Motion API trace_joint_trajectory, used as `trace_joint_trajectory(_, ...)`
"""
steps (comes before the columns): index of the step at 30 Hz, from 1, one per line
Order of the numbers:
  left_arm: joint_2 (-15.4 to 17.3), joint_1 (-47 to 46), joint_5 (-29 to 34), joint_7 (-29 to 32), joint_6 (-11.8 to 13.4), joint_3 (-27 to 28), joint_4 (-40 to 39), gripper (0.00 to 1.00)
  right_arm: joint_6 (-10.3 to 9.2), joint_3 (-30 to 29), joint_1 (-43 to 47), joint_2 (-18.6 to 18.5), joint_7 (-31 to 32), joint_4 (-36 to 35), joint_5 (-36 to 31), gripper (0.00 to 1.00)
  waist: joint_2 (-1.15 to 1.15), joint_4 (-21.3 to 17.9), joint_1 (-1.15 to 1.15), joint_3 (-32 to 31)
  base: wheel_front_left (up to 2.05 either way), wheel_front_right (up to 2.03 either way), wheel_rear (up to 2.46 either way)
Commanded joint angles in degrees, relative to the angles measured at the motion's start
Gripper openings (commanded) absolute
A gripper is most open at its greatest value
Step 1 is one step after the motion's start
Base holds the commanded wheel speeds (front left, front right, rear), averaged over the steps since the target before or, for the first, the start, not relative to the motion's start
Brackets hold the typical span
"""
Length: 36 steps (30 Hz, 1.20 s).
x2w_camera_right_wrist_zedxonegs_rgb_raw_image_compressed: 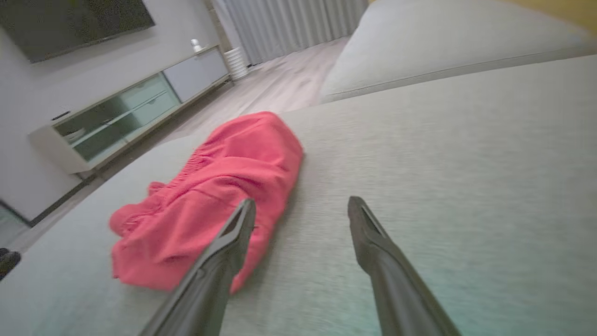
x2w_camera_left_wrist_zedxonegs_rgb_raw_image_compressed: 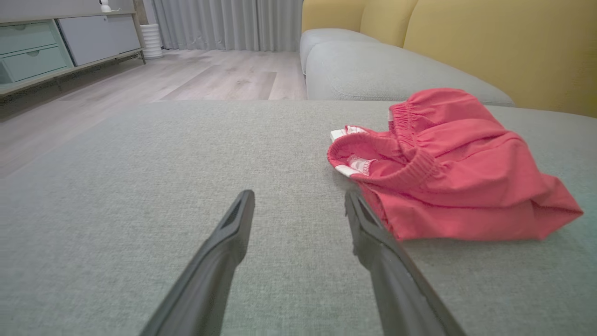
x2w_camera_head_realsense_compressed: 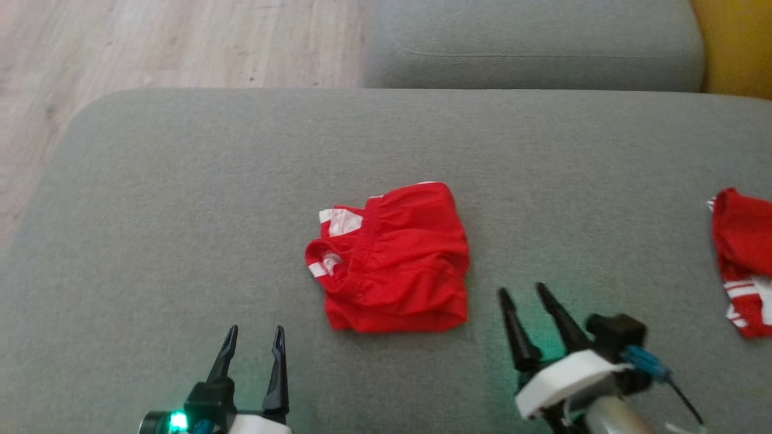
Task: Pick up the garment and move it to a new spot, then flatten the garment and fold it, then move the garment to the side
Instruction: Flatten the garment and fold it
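Soft, even light fills all three views, with no glare. The garment (x2w_camera_head_realsense_compressed: 395, 259) casts only a faint shadow on the grey cushion (x2w_camera_head_realsense_compressed: 181, 211). A green lamp (x2w_camera_head_realsense_compressed: 178, 421) glows at the left gripper (x2w_camera_head_realsense_compressed: 256, 329), and a green cast tints the cushion beside the right gripper (x2w_camera_head_realsense_compressed: 520, 288). The right wrist view is smeared with blur, while the left wrist view is sharper.

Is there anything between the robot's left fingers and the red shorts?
No. Only bare grey cushion lies between the left gripper and the red shorts, as the head view shows.
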Motion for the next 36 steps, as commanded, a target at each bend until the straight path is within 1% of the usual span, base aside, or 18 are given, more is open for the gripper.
trace_joint_trajectory(1,0.2,-2.3,-0.4,-0.3,0.0,1.1,-1.3,1.0,-0.04,3.6,-4.2,-0.1,-0.6,-0.9,1.0,1.0,0.0,1.3,0.0,0.5,0.0,0.0,0.0)
trace_joint_trajectory(5,0.2,-2.5,-0.6,-0.3,-0.1,0.4,-1.1,1.0,-0.04,7.8,-7.1,-0.1,-0.6,2.1,1.6,1.0,0.0,3.5,0.0,1.3,0.0,0.0,0.0)
trace_joint_trajectory(9,0.2,-2.9,-0.8,-0.3,-0.3,-0.1,-0.8,1.0,-0.04,9.9,-9.9,-0.1,-0.6,5.6,1.8,1.0,0.0,5.4,0.0,2.2,0.0,0.0,0.0)
trace_joint_trajectory(12,0.2,-3.1,-1.1,-0.3,-0.5,-0.2,-0.6,1.0,-0.04,11.2,-11.7,-0.1,-0.6,9.6,2.5,1.0,0.0,6.5,0.0,2.9,0.0,0.0,0.0)
trace_joint_trajectory(13,0.2,-3.2,-1.2,-0.3,-0.5,-0.4,-0.5,1.0,-0.04,11.8,-12.3,-0.1,-0.6,10.8,2.9,0.89,0.0,6.8,0.0,3.2,0.0,0.0,0.0)
trace_joint_trajectory(15,0.2,-3.5,-1.4,-0.3,-0.6,-0.6,-0.4,1.0,-0.04,13.0,-13.4,-0.1,-0.6,12.6,3.5,0.39,0.0,7.3,0.0,3.6,0.0,0.0,0.0)
trace_joint_trajectory(16,0.2,-3.7,-1.5,-0.3,-0.6,-0.7,-0.4,1.0,-0.04,13.6,-13.6,-0.1,-0.6,13.2,4.0,0.1,0.0,7.5,0.0,3.8,0.0,0.0,0.0)
trace_joint_trajectory(17,0.2,-3.8,-1.6,-0.3,-0.5,-0.7,-0.5,1.0,-0.04,14.1,-13.9,-0.1,-0.6,13.6,4.2,0.0,0.0,7.6,0.0,4.0,0.0,0.0,0.0)
trace_joint_trajectory(24,0.2,-3.9,-1.9,-0.3,-0.5,-0.4,-1.0,1.0,-0.04,14.3,-12.6,-0.1,-0.6,11.1,3.4,0.0,0.0,7.3,0.0,4.0,0.0,0.0,0.0)
trace_joint_trajectory(29,0.2,-3.0,-2.2,-0.3,-0.5,0.0,-1.2,1.0,-0.04,14.0,-8.2,-0.1,-0.6,7.9,2.0,0.0,0.0,5.8,0.0,2.6,0.0,0.0,0.0)
trace_joint_trajectory(34,0.2,-2.5,-2.4,-0.3,-0.5,0.2,-1.1,1.0,-0.04,14.9,-4.4,-0.1,-0.6,8.1,1.2,0.0,0.0,3.9,0.0,1.5,0.0,0.0,0.0)
trace_joint_trajectory(35,0.2,-2.5,-2.4,-0.3,-0.6,0.2,-1.0,1.0,-0.04,15.1,-4.1,-0.1,-0.6,8.5,1.0,0.08,0.0,3.6,0.0,1.4,0.0,0.0,0.0)
trace_joint_trajectory(36,0.2,-2.4,-2.4,-0.3,-0.6,0.3,-1.0,1.0,-0.04,15.1,-4.0,-0.1,-0.6,8.9,0.6,0.25,0.0,3.2,0.0,1.3,0.0,0.0,0.0)
